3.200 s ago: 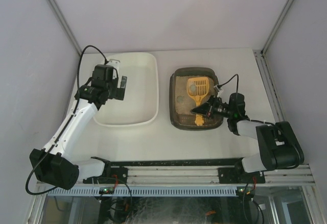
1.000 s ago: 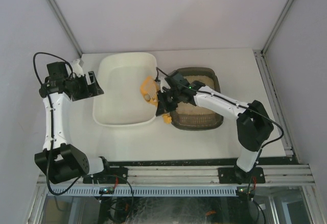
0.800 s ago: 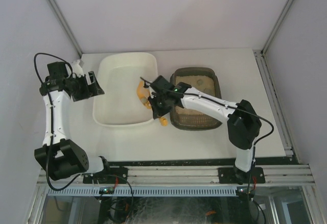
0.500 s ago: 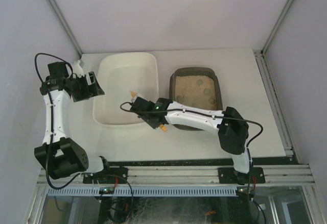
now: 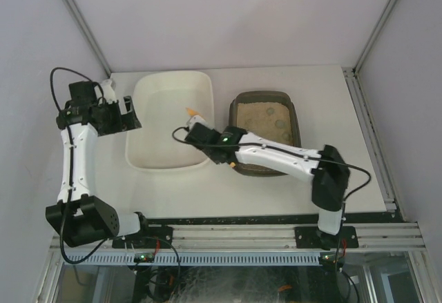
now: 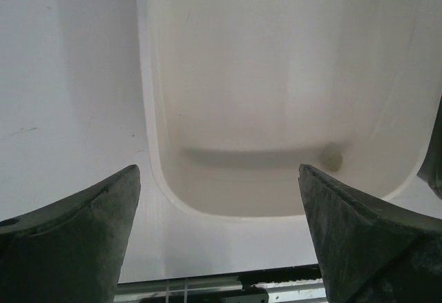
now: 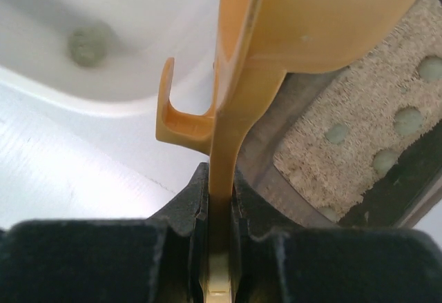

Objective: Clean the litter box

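Observation:
The litter box (image 5: 298, 119), a dark grey-brown tray, holds beige litter (image 5: 262, 113) with several round grey-green clumps (image 7: 407, 119). My right gripper (image 7: 221, 179) is shut on the handle of a yellow scoop (image 7: 324, 13). The scoop is turned on its edge over the gap between the box and the white tub (image 5: 166, 167). From above, only the scoop's tip (image 5: 191, 112) and the end of its handle show past my right gripper (image 5: 207, 141). One clump (image 7: 88, 44) lies in the tub's near right corner (image 6: 332, 157). My left gripper (image 5: 128, 113) hangs open and empty beside the tub's left rim.
My right arm (image 5: 276, 157) stretches across the near end of the litter box. The metal rail (image 5: 235, 237) with the arm bases runs along the table's near edge. Walls close in the left, back and right. My left gripper (image 6: 218, 172) looks down on the tub's near end.
The right arm carried the scoop left over the tub and tipped it; a clump now lies in the tub. It has since drawn back right. The left arm barely shifted.

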